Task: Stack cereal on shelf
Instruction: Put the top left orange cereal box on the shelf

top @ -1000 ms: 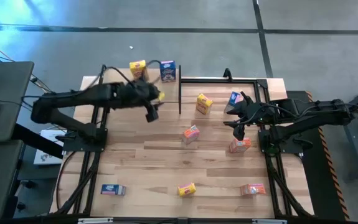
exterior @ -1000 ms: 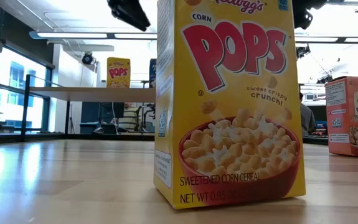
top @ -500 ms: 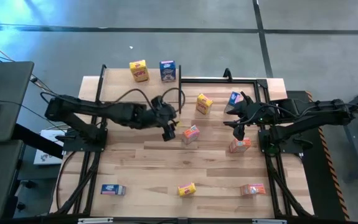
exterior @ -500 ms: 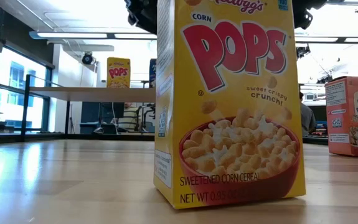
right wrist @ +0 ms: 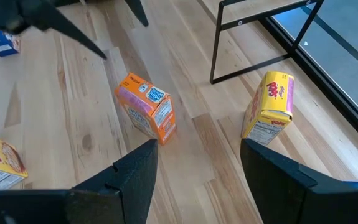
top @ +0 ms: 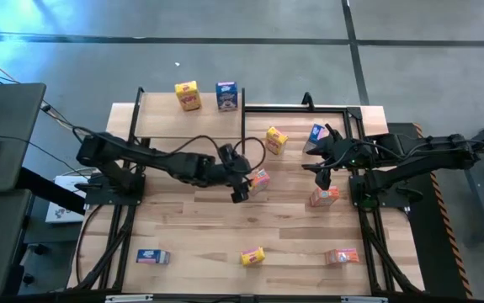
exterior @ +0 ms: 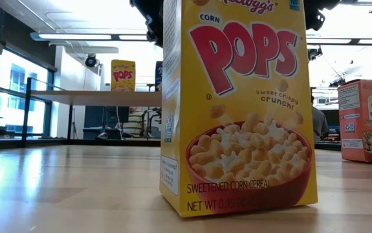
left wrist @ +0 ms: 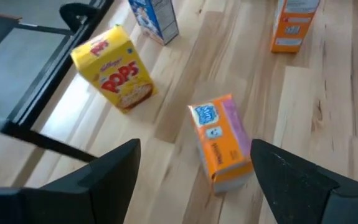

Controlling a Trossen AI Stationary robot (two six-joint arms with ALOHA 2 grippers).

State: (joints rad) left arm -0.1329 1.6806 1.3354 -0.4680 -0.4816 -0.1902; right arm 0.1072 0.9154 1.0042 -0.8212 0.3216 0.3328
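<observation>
My left gripper (top: 240, 190) (left wrist: 195, 148) is open and hovers over the middle of the table, just left of an orange-red cereal box (top: 258, 180) (left wrist: 219, 147) that lies on its side on the tabletop. That box shows ahead between the fingers, untouched. My right gripper (top: 321, 170) (right wrist: 197, 144) is open above the table's right part, over another orange-red box (top: 324, 197). A yellow box (top: 188, 95) (exterior: 123, 74) and a blue box (top: 226, 95) stand upright on the shelf (top: 170, 122) (exterior: 95, 94) at the far left.
More boxes are on the tabletop: yellow (top: 275, 140) and blue (top: 316, 135) toward the far side; blue (top: 152, 257), yellow (top: 252, 257) and orange-red (top: 341, 257) near the front edge. A black shelf post (top: 243, 130) rises just beyond the left gripper.
My left arm has swung away from the shelf, toward the table's right and near side and downward, ending beside the orange-red box in the middle. The boxes have stayed put.
</observation>
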